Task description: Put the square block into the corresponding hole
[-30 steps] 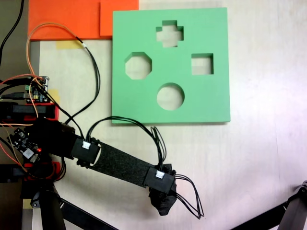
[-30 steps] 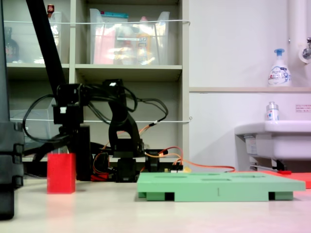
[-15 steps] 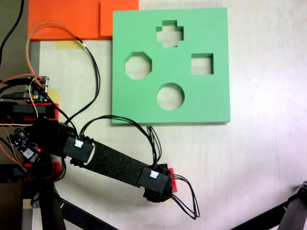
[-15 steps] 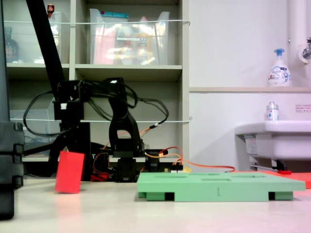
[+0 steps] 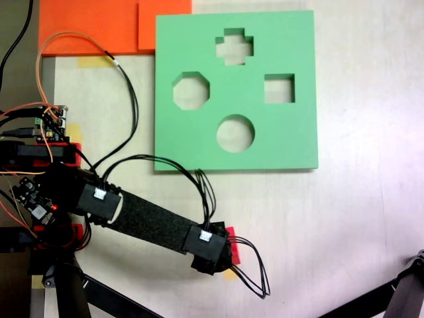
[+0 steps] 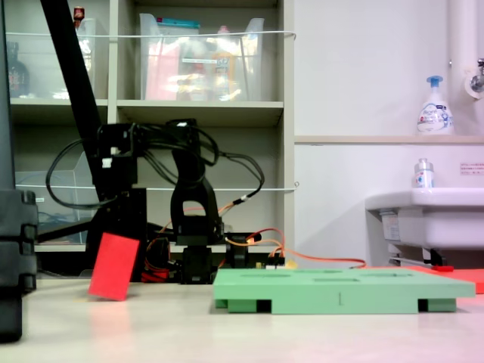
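Observation:
The square block is a red cube, tilted on one lower edge, low over the table at the second exterior view's left. In the first exterior view only a red sliver of the block shows beside the black wrist. My gripper comes down on it from above and looks shut on it; from overhead the gripper has its fingers hidden under the arm. The green board lies well beyond the block, with the square hole at its right. Nearly edge-on, the board shows its cutouts as thin shapes.
Cross, octagonal and round cutouts share the board. Orange foam slabs lie at the top left, a circuit board with loose wires at the left. A tripod leg crosses the bottom right corner. A sink stands at the right.
The arm has drawn back toward the first exterior view's left. The red block went from standing upright to tilted and shifted right in the second exterior view.

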